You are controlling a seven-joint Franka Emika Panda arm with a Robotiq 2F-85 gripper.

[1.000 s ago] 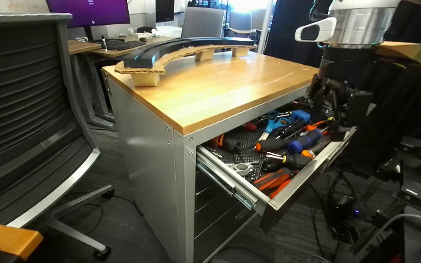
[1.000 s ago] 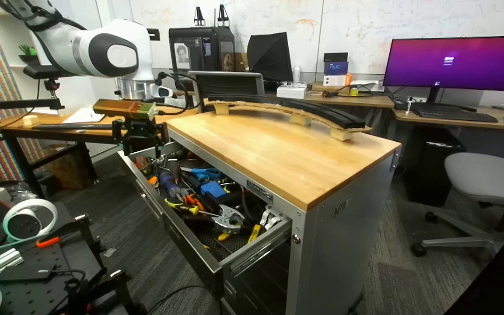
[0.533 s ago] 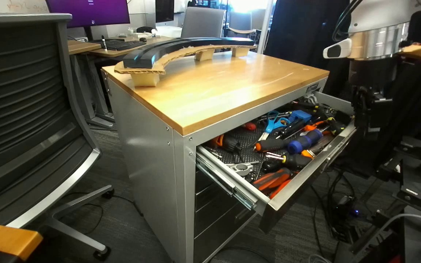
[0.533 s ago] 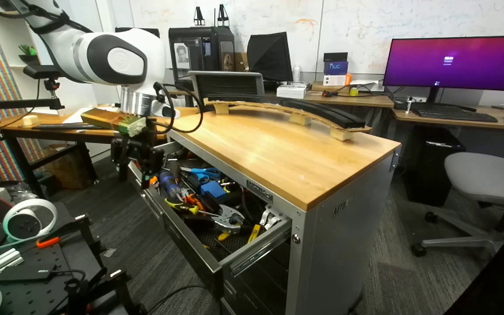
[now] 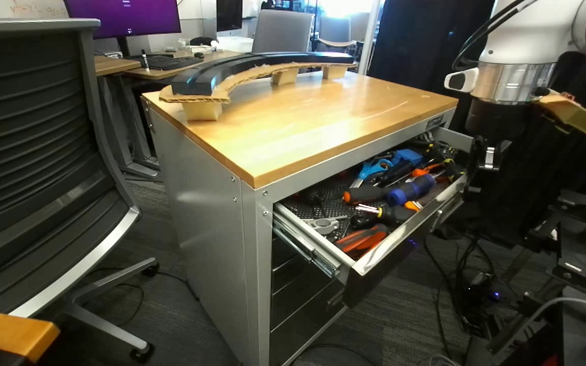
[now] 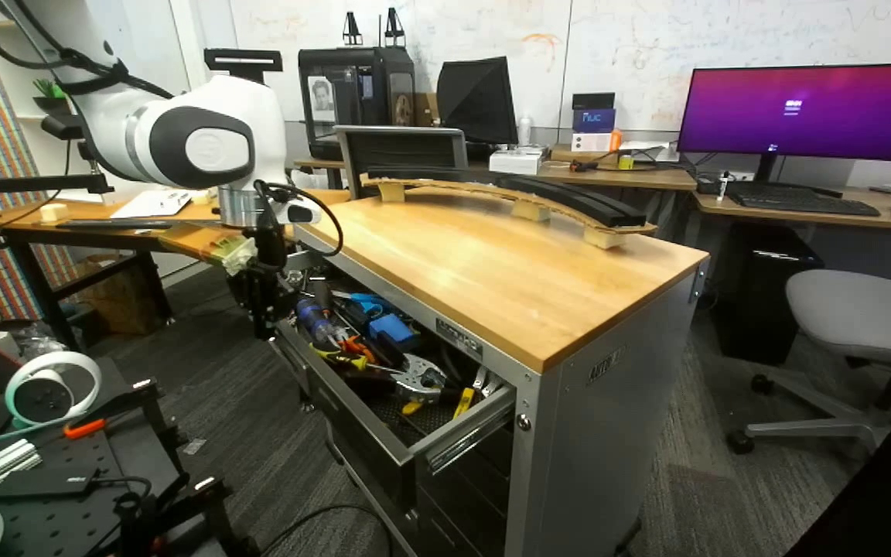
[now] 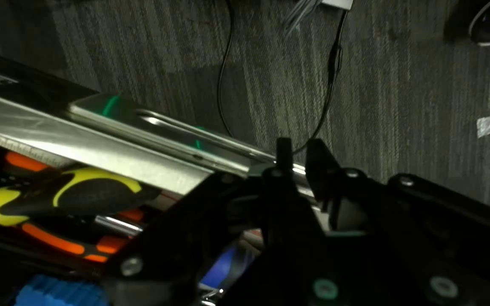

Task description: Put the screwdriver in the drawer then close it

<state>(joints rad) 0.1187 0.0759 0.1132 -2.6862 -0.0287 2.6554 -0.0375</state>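
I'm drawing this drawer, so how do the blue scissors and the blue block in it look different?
The scissors are a lighter, brighter blue; the block is a deeper blue. The scissors look thin and curvy; the block looks chunky and boxy. Both are blue and lie in the open drawer.

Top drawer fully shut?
No, in an exterior view the drawer stands well out from the cabinet, with a blue-handled tool in plain sight inside.
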